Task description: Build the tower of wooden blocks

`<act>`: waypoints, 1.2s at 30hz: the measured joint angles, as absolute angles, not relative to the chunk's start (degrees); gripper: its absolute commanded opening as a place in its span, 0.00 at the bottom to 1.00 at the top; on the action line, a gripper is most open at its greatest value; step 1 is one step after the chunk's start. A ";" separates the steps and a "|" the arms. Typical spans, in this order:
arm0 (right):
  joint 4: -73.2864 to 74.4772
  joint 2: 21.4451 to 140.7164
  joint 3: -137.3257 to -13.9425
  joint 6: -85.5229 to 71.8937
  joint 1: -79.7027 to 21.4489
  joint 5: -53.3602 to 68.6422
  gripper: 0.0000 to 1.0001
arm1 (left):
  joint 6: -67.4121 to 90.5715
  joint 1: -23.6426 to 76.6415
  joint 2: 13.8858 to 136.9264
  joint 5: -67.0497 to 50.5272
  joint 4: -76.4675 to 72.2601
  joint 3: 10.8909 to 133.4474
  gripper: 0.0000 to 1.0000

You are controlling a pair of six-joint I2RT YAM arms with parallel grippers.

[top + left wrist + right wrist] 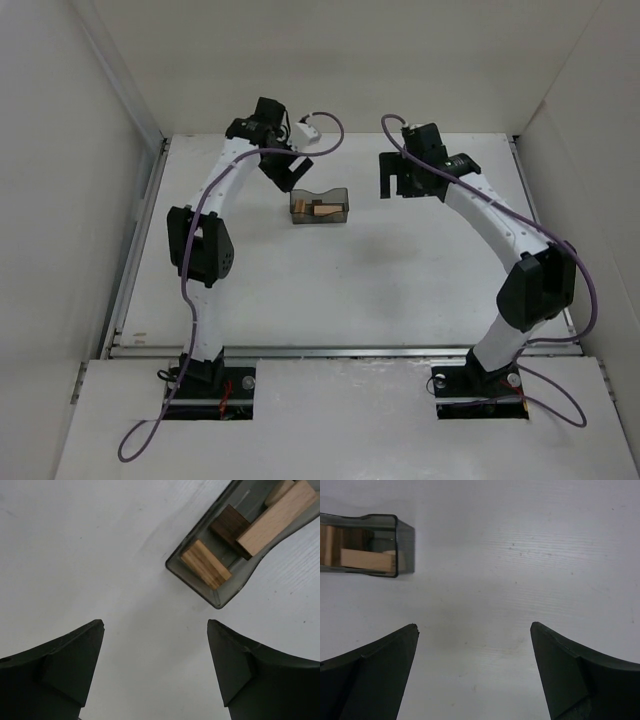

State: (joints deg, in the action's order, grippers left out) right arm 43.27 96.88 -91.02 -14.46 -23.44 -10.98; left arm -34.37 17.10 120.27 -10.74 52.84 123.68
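Note:
Light-tan wooden blocks (322,209) lie loose inside a dark translucent grey bin (340,205) near the table's far middle; no tower stands. In the left wrist view the bin (222,592) holds a striped tan block (205,564), a dark brown block (231,526) and a pale long block (277,516). My left gripper (155,630) is open and empty, above the bare table just behind-left of the bin. My right gripper (474,632) is open and empty, to the right of the bin (405,545). In the top view the left gripper (283,172) and right gripper (400,185) flank the bin.
White walls enclose the table on the left, back and right. A metal rail (340,350) runs along the table's near edge in front of the arm bases. White table surface (330,290) spreads between the bin and the rail.

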 measured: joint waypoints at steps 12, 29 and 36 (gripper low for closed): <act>38.28 94.32 -85.97 -11.94 -22.98 -3.14 0.98 | -42.44 19.81 126.69 -14.92 41.95 122.10 0.76; 33.93 91.57 -85.32 -11.38 -22.98 -4.05 0.98 | -53.30 20.88 133.01 -10.72 38.33 120.27 0.11; 32.51 88.42 -82.08 -11.81 -22.92 -8.58 0.98 | -56.86 21.04 132.57 -9.21 36.80 118.52 0.00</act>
